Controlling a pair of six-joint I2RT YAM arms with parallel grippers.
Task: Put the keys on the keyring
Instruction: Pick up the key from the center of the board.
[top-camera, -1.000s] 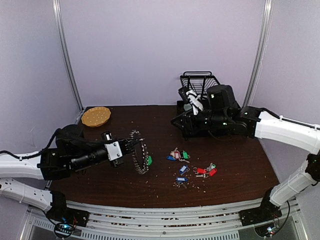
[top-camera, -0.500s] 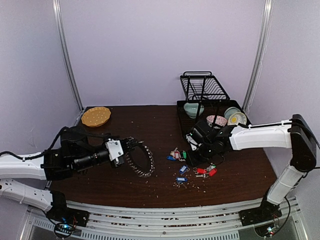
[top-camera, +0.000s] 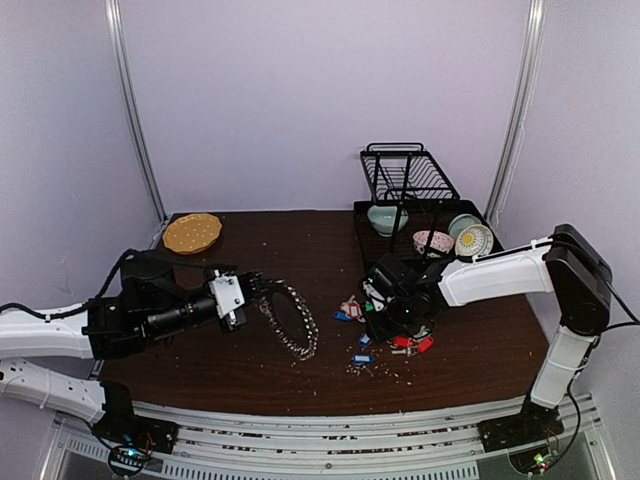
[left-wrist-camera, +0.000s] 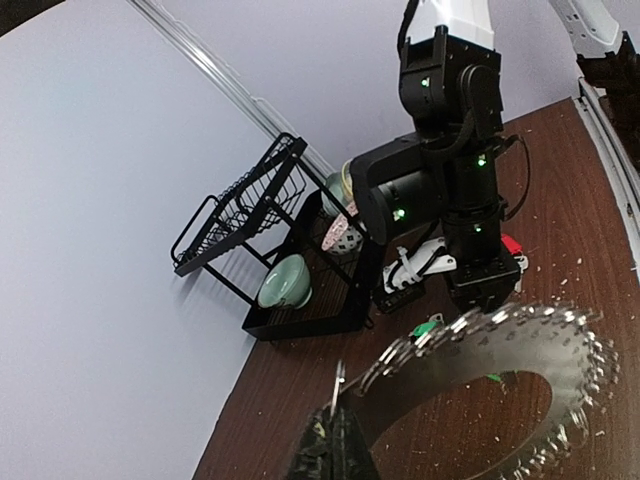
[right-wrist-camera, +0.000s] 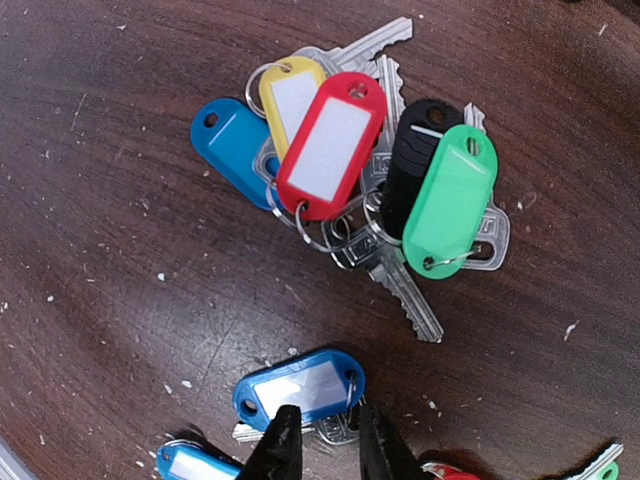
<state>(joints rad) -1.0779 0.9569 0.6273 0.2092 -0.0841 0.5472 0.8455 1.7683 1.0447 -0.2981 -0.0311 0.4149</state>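
The left claw is clenched on the keyring, pinching one small ring at the loop's edge between its fingertips. The rest of the chain-like loop hangs from it above the desk, well to the left of the black dish rack and nearer the front edge than the rack. (From the left wrist, the linked rings fan out like saw teeth, with the rack far behind them.)

The keys lie scattered on the desk in front of the dish rack. The right claw points down over them, also in front of the rack. In its wrist view its two fingers stand a narrow gap apart at the ring end of a blue-tagged key, with silver metal showing in the gap. Whether they are actually pressing on it I cannot tell. Beyond that key sits a bunch: a red tag overlaps a yellow tag and a blue tag, and a green tag rests on a black tag, with silver blades poking out beneath.

A teal bowl sits at the foot of the rack. A tan round plate lies far to the rack's left, at the desk's back edge. Pale crumbs speck the wood.
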